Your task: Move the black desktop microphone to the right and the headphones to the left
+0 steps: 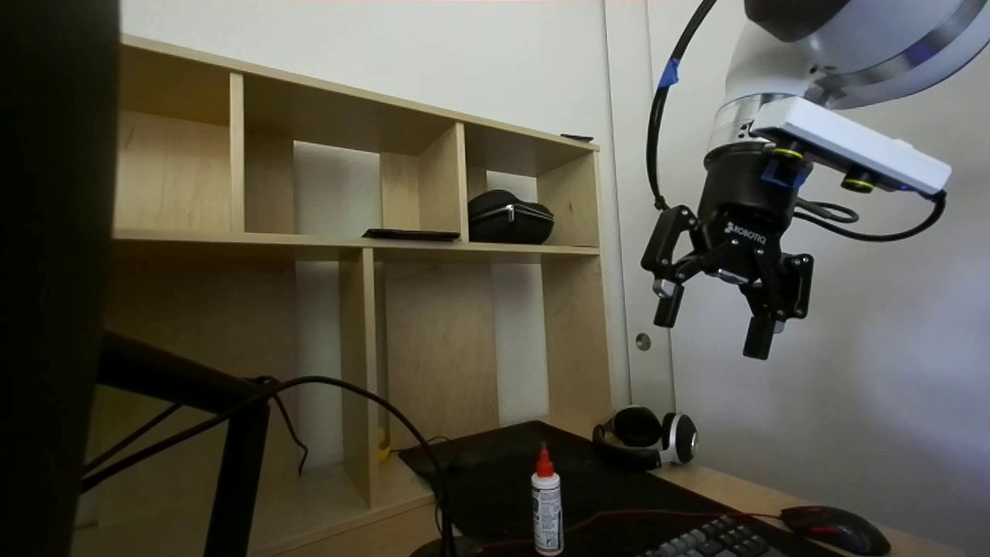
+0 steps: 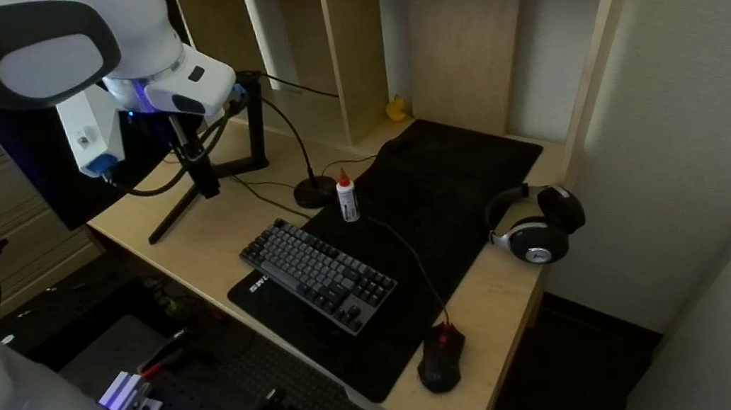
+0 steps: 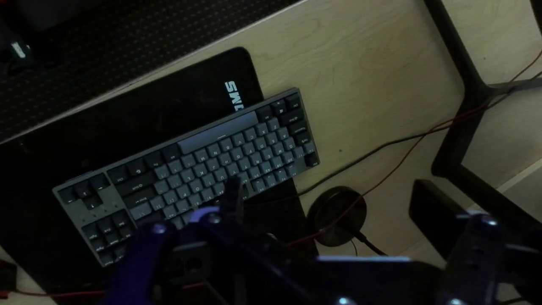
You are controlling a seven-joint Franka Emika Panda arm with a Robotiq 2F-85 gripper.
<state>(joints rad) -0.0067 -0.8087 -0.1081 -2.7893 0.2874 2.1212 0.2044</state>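
Two rigid, blunt-tipped black fingers [image 1: 669, 305] on a matte, hinged black gripper [image 1: 711, 340]; above it, a smooth white arm [image 1: 858, 39] of rounded, shell-like segments with a silvery band. Far below the gripper, a desk [image 3: 372, 76] of pale, grained wood, partly under a flat black mat [image 2: 448, 182]. Mostly on the mat, a keyboard [image 3: 220, 165] of small square keys in grey and black; near it, a white bottle [image 1: 547, 503] with a pointed red cap and a curved dark mouse [image 2: 442, 362]. To the gripper's left in an exterior view, a boxy shelf [image 1: 441, 348] of pale wood. Arm extended from above and to the right of the gripper there, bent at the wrist, fingers downward at a slight tilt. Fingers spread wide apart, with only air in their grasp. Between and well below the fingers in the wrist view, the round, dark base of the black desktop microphone [image 3: 332, 207]; from it, a very thin gooseneck stem in a long curve, head hidden or too dark to make out. Well below the gripper and slightly to its left in an exterior view, the headphones [image 1: 638, 427], at the mat's edge: round black earcups, pale rims, arched headband.
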